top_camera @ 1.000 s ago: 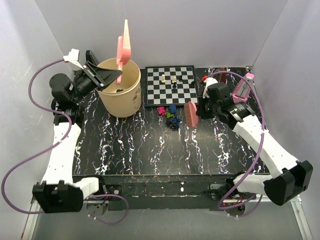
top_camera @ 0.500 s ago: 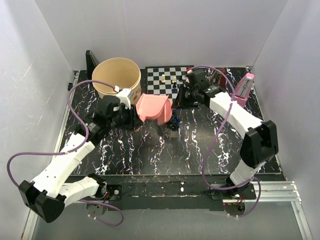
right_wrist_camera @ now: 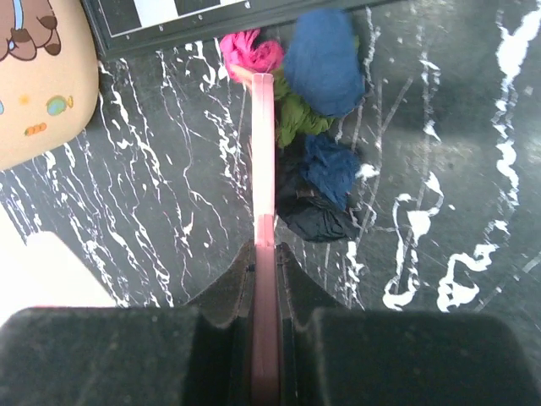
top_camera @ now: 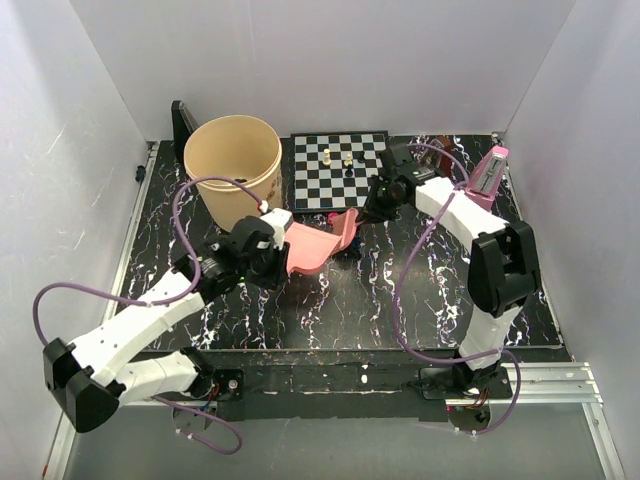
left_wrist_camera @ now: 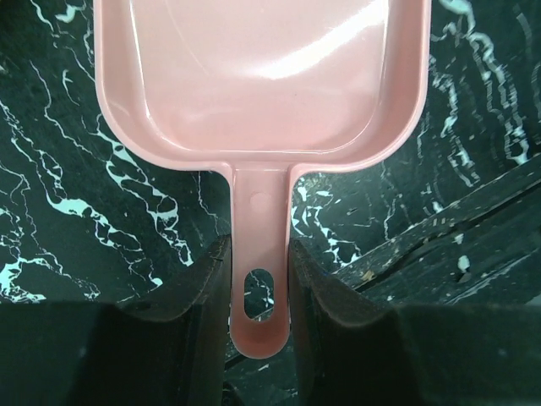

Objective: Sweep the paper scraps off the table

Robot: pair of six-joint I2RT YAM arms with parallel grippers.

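nothing is being collected yet: the paper scraps [right_wrist_camera: 325, 127] are lying heaped on the desk [right_wrist_camera: 152, 186] at upper mid-frame, the right gripper [right_wrist_camera: 264, 254] pinching a pink brush [right_wrist_camera: 264, 152] beside them, the left gripper [left_wrist_camera: 258, 254] pinching the empty dustpan [left_wrist_camera: 262, 76] by its handle.

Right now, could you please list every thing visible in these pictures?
table: one, black with white veins.
bucket: one, tan, far left.
chessboard: one, black and white, far middle, beside the bucket.
chess pieces: a few, light and dark, on the chessboard.
paper scraps: about five visible, magenta, blue, green, black, heaped beside the brush.
dustpan: one, pink, near the heap.
brush: one, pink, in the air near the scraps.
pink object: one, far right; kind unclear.
black object: one, behind the bucket; kind unclear.
left pincer: one, black, shut on the dustpan handle.
right pincer: one, black, shut on the brush.
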